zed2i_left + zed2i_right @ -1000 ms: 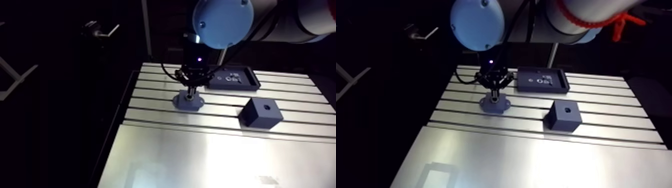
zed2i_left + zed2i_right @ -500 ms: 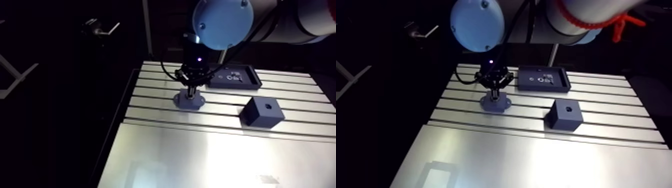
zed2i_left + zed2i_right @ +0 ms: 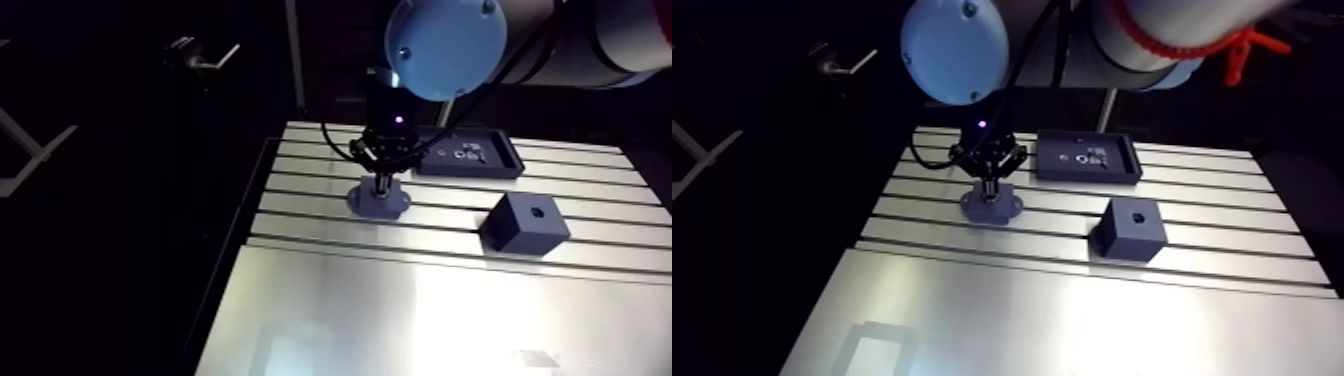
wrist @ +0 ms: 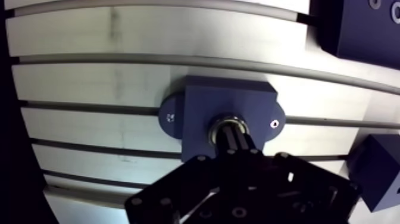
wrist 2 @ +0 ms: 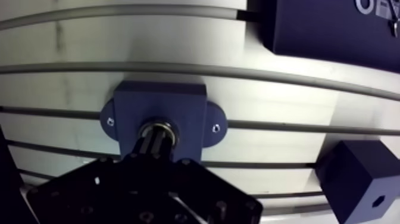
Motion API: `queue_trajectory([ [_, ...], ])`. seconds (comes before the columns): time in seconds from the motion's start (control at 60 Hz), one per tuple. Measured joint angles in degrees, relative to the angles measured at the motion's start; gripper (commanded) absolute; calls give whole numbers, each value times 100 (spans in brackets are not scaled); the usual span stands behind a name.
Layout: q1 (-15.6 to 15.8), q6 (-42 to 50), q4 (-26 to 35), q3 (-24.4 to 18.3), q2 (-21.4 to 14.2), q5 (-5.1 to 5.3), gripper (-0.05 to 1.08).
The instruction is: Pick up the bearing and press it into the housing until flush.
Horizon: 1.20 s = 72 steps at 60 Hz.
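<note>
End effector (image 4: 233,133), fingers closed together, tips on bearing (image 4: 228,119) in housing (image 4: 201,101).

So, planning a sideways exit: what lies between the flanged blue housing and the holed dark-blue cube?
Only bare slotted aluminium table lies between the flanged blue housing and the dark-blue cube; the arm view shows it.

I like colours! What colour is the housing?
Dark blue housing, clearest in the wrist view.
</note>
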Motion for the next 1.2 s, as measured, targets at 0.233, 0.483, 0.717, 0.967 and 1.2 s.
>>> queue_trajectory([
  [0.233, 10, -8, -1, 4, 11, 5, 108],
  [0.483, 28, -17, -1, 5, 21, 7, 108],
  [0.717, 37, -21, -2, 4, 29, 3, 108],
  [0.967, 39, -26, -2, 9, 54, 0, 108],
  [1.2, 42, -28, -5, 12, 64, -2, 108],
])
